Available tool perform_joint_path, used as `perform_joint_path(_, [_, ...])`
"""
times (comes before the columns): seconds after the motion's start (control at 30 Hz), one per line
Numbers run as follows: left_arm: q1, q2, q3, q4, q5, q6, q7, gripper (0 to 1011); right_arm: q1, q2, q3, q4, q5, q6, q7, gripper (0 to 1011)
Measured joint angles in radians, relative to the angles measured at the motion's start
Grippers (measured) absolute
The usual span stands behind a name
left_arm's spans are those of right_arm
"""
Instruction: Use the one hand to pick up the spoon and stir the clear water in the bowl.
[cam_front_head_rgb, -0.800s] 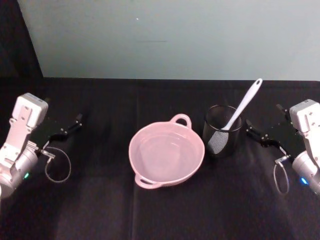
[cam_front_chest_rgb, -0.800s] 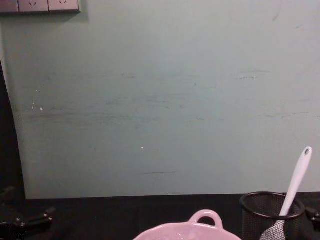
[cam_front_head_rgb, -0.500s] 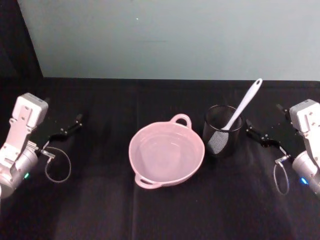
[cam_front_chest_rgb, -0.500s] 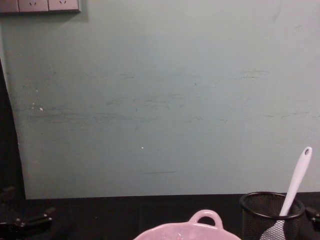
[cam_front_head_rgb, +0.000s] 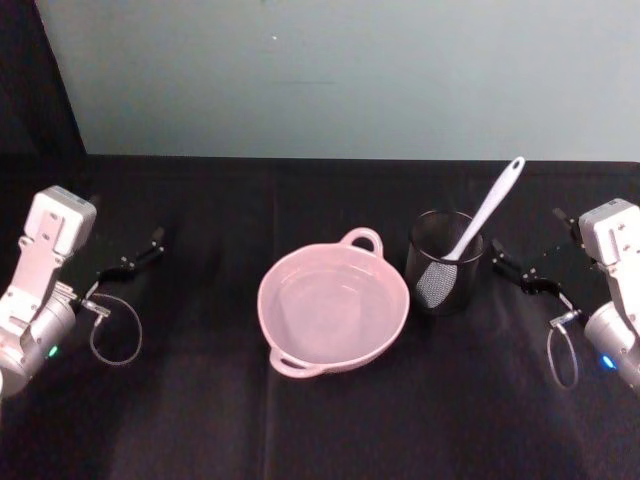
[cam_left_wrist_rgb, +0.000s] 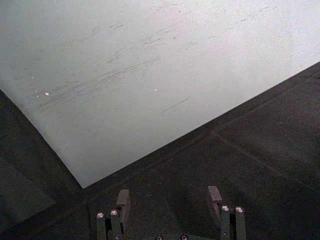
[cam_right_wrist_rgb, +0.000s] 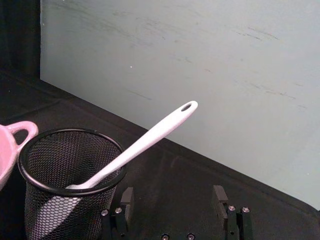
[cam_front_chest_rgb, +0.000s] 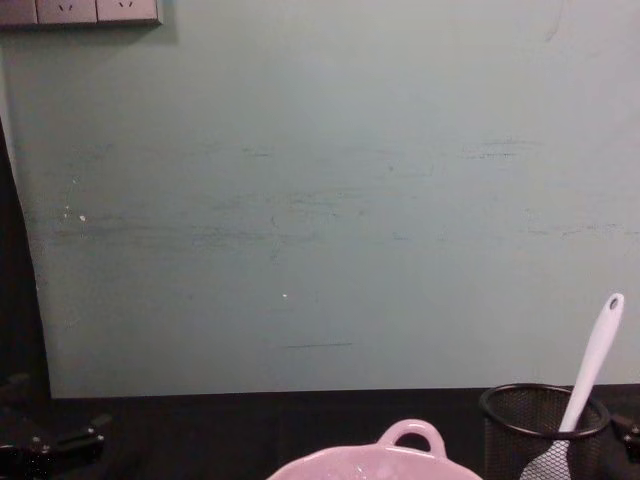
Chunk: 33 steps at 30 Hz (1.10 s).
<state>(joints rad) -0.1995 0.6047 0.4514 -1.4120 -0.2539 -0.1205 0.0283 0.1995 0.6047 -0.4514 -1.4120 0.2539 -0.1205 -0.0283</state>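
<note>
No shift vs earlier: right tool (cam_right_wrist_rgb: 172, 192), left tool (cam_left_wrist_rgb: 169, 192) jaws apart, empty; spoon (cam_front_head_rgb: 487, 208) head half-hidden in mesh cup (cam_front_head_rgb: 466, 286).

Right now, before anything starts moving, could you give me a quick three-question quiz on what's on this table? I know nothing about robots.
1. True or false: the spoon is lying in the pink bowl.
2. Which gripper is nearer the spoon? A. the left one B. the right one C. both alike
3. Fill in: the spoon's head rests inside a black mesh ____.

Key
1. False. It leans in the mesh cup, which stands beside the bowl.
2. B. The right gripper is open close to the cup. The left gripper is parked, open, far off on the left side.
3. cup
</note>
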Motion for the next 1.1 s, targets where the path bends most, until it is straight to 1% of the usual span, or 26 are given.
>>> perform_joint_path(0.53, [0.000, 0.000, 0.000, 0.000, 0.000, 0.000, 0.000, 1011, 0.000, 0.000, 0.000, 0.000, 0.000, 0.000, 0.000, 1003])
perform_joint_path(0.7, [0.000, 0.000, 0.000, 0.000, 0.000, 0.000, 0.000, 1011, -0.025, 0.011, 0.013, -0.028, -0.023, 0.018, -0.009, 1003])
perform_joint_path(0.8, [0.000, 0.000, 0.000, 0.000, 0.000, 0.000, 0.000, 1011, -0.055, 0.024, 0.031, -0.065, -0.034, 0.032, -0.020, 1003])
perform_joint_path(0.87, [0.000, 0.000, 0.000, 0.000, 0.000, 0.000, 0.000, 1011, -0.068, 0.028, 0.039, -0.080, -0.035, 0.037, -0.023, 1003])
perform_joint_path(0.9, [0.000, 0.000, 0.000, 0.000, 0.000, 0.000, 0.000, 1011, -0.083, 0.034, 0.049, -0.099, -0.034, 0.041, -0.026, 1003])
perform_joint_path(0.93, [0.000, 0.000, 0.000, 0.000, 0.000, 0.000, 0.000, 1011, -0.083, 0.034, 0.049, -0.099, -0.034, 0.041, -0.026, 1003])
perform_joint_path(1.0, [0.000, 0.000, 0.000, 0.000, 0.000, 0.000, 0.000, 1011, -0.107, 0.041, 0.067, -0.132, -0.024, 0.045, -0.028, 1003])
perform_joint_path(1.07, [0.000, 0.000, 0.000, 0.000, 0.000, 0.000, 0.000, 1011, -0.130, 0.044, 0.087, -0.162, -0.005, 0.045, -0.027, 1003])
perform_joint_path(1.1, [0.000, 0.000, 0.000, 0.000, 0.000, 0.000, 0.000, 1011, -0.143, 0.043, 0.103, -0.182, 0.022, 0.045, -0.018, 1003])
